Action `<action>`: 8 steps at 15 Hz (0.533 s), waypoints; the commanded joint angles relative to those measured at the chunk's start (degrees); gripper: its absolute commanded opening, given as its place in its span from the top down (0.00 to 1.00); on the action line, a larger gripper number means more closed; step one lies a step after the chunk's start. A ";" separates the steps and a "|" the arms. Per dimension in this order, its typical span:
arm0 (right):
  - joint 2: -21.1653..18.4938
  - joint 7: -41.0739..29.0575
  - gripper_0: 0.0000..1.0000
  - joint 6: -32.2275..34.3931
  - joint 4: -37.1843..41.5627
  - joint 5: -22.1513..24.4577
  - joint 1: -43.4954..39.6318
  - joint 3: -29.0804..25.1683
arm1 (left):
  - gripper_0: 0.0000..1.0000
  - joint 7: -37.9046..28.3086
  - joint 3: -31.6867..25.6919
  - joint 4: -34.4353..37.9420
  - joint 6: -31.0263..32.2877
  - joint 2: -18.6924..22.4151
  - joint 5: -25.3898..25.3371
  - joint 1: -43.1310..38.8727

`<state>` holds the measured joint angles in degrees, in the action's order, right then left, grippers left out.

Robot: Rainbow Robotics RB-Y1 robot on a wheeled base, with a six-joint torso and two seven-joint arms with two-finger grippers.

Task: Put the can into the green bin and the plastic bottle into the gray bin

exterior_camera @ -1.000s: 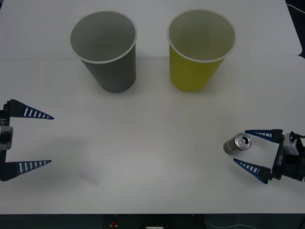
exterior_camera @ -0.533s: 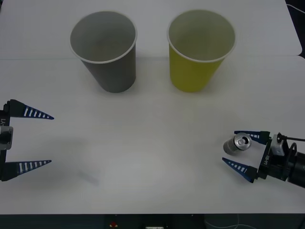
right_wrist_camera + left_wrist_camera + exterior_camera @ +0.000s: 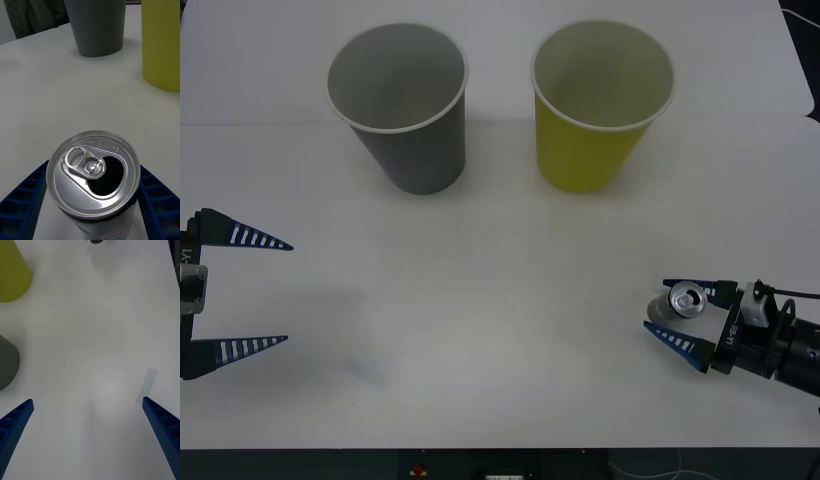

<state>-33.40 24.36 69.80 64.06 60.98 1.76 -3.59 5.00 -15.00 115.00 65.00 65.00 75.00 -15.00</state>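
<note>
Since the earlier frame the right gripper (image 3: pixel 683 316) has been advanced around the can (image 3: pixel 680 301), which stands upright on the counter (image 3: pixel 500 300) between unclosed fingers, where an off-centre closure could tip it; the left gripper (image 3: pixel 255 292) is parked spread.

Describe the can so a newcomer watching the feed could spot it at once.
On the white table, look to the near right side, well in front of the green bin. There, between the open blue fingers of the right gripper, stands the can: tiny, silver, pull-tab top already opened, far smaller than either cup.
</note>
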 commanded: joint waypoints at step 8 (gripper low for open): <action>-1.23 -0.63 1.00 2.80 1.15 -0.07 0.17 -0.18 | 0.00 0.00 0.00 0.00 0.00 0.00 0.00 0.00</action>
<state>-34.30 23.93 72.20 64.87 60.92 1.96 -3.73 5.00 -15.00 115.00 65.00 65.00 75.00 -15.00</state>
